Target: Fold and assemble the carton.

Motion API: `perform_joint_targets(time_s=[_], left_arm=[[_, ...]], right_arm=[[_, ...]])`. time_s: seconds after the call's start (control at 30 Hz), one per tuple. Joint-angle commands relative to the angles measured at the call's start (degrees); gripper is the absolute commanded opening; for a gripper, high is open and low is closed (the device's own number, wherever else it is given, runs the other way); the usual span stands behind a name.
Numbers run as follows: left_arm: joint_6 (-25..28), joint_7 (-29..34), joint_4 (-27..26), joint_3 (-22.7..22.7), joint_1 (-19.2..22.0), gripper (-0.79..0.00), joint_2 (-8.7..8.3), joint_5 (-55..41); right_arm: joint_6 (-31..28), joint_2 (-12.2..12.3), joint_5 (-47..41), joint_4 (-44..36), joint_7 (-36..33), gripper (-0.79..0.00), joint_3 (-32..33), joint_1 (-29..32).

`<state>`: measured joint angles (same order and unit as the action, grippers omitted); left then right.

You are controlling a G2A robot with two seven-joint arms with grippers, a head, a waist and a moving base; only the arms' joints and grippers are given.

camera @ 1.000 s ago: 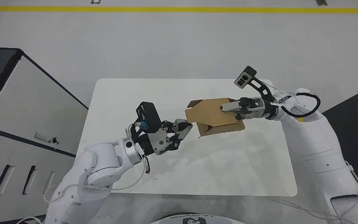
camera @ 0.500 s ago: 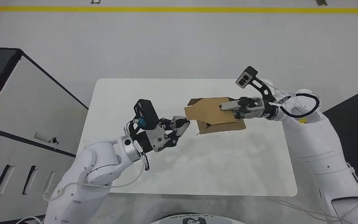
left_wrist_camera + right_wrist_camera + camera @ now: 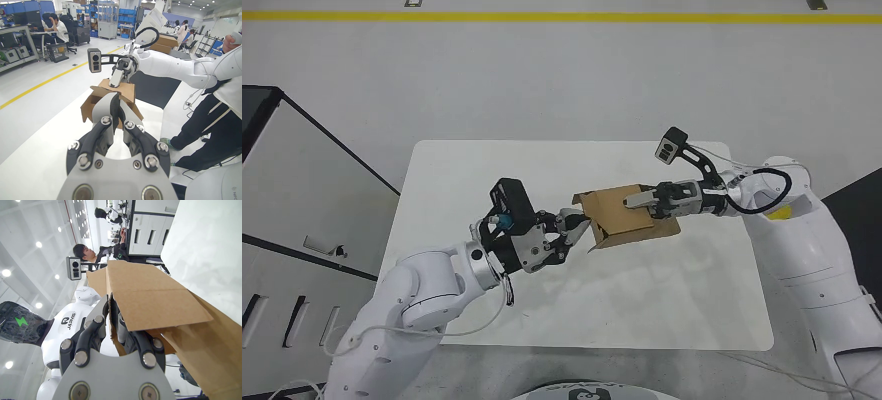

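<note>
Top view: the carton (image 3: pixel 642 222) is held half-formed in the air above the middle of the table (image 3: pixel 672 300). The right gripper (image 3: pixel 634 200) is pinching the upper panel's edge, apparently anchoring the body. The left gripper (image 3: pixel 577 222), jaws pressed together, is meeting the open end's flaps, probably to fold them inward. Whether cardboard is sitting between those jaws cannot be told.

Bright, even ceiling lamps (image 3: pixel 38 244) light everything; wrist views bend at edges.
</note>
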<state>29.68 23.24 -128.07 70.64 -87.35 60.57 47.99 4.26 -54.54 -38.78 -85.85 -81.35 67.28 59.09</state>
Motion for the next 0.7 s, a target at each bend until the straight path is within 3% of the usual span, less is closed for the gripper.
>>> perform_joint_targets(time_s=[0.0,0.3,0.67], left_arm=[[-0.11,0.30,-0.14,-0.48,0.71,-0.785,0.05,0.37],[0.18,0.79,0.03,-3.36,3.12,-0.785,0.31,2.40],[-0.46,-0.33,0.30,-0.73,1.89,-0.785,0.02,1.32]], right_arm=[[0.07,0.01,0.36,0.09,-0.10,-0.785,-0.12,-0.11],[0.27,-0.05,0.70,0.66,-0.48,-0.785,-0.64,-0.64],[-0.71,-0.42,-4.48,3.86,0.70,-0.785,0.12,-0.72]])
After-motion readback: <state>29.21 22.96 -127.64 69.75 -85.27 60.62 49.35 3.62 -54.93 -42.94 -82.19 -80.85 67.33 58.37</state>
